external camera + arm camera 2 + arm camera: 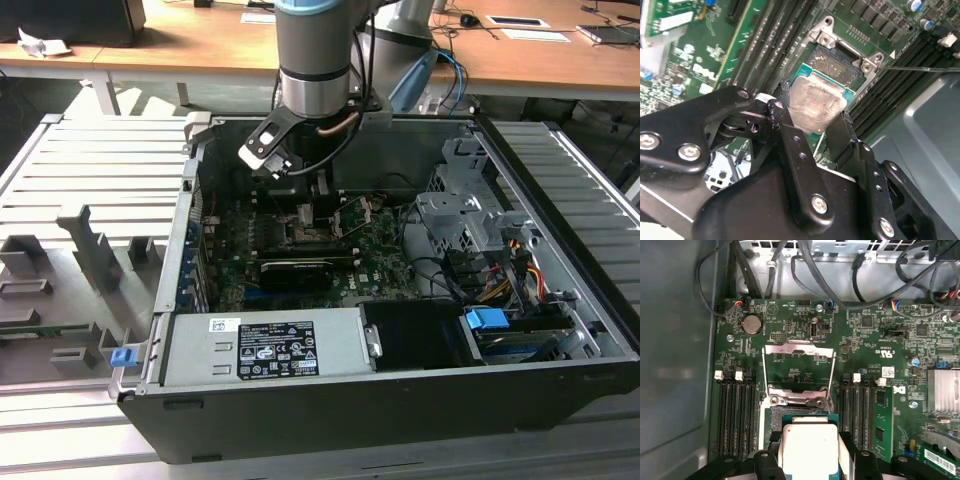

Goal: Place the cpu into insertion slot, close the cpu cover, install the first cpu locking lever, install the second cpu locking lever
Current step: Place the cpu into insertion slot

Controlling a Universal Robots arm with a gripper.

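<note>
Gripper (814, 105) closed on the cpu (807, 446). We see the two black fingers (792, 137) clamping opposite edges of the chip, its silver-tan face toward the cameras in both wrist views. The chip hangs over the insertion slot (837, 62) and overlaps it, with a strip of dark socket floor uncovered on the hinge side. We cannot tell whether it is seated or held just above.

The cpu cover (775, 351) is swung open past the slot's hinge, and green board shows through its window. Black memory slots (735, 415) flank the socket on both sides, with one green memory stick (882, 422) fitted. Farther out on the board we note a coin cell (752, 325), a finned heatsink (942, 390) and dark cables (817, 272) along the board's far edge.

In the exterior view the arm (315, 60) drops in from 12 o'clock into the open case (400, 415). From the gripper:
- the long black card (297, 270) lies near at 6 o'clock;
- the silver power supply (340, 345) is beyond it, 6 to 7 o'clock;
- the drive cage (470, 215) is at 3 o'clock;
- a blue tab (488, 320) is at 4 o'clock;
- a grey ribbed plate (100, 170) is at 9 o'clock, outside the case;
- wooden desks (200, 45) are at 12 o'clock, well apart.
</note>
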